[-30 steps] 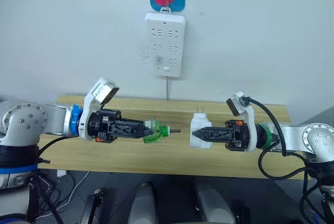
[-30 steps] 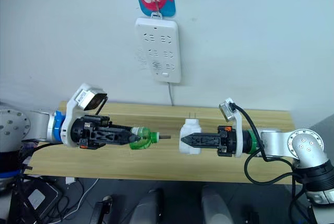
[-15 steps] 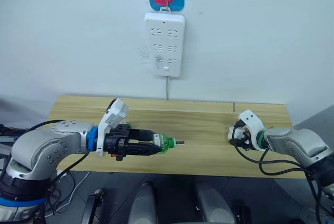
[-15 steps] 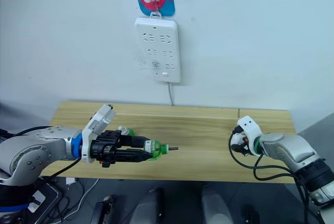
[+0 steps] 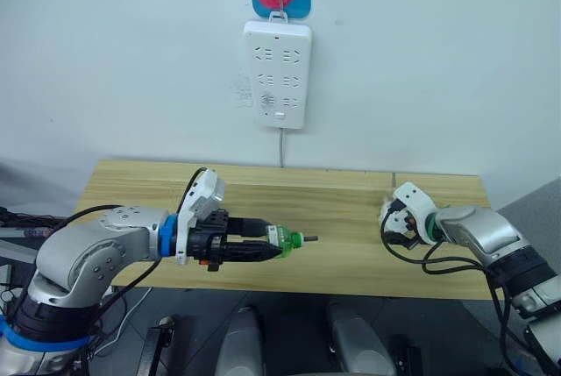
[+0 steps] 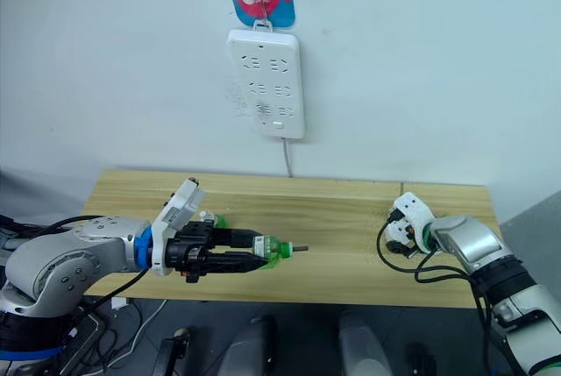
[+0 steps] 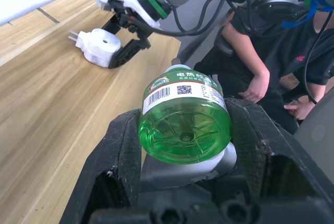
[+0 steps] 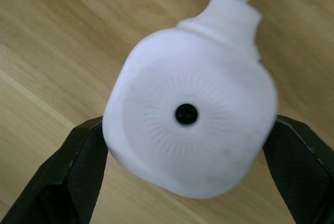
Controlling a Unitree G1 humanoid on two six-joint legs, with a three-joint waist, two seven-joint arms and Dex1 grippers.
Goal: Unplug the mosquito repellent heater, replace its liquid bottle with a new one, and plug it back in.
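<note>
Two grippers, one item each: left gripper point(image 7: 182, 145) clamps the old bottle point(image 5: 279, 241) over the table's front edge point(image 5: 351, 281), wick clear; right gripper point(image 8: 188, 182) is opening around the heater point(image 8: 190, 114) near the right end, ready for the swap.

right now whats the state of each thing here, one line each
mosquito repellent heater: unplugged, no bottle in it, on the table between the opening fingers of the right end effector
liquid bottle: out of the heater, clamped in the left end effector, wick pointing right
power strip: hanging on the wall, sockets vacant
table: wood, with the heater and another green bottle on it
</note>
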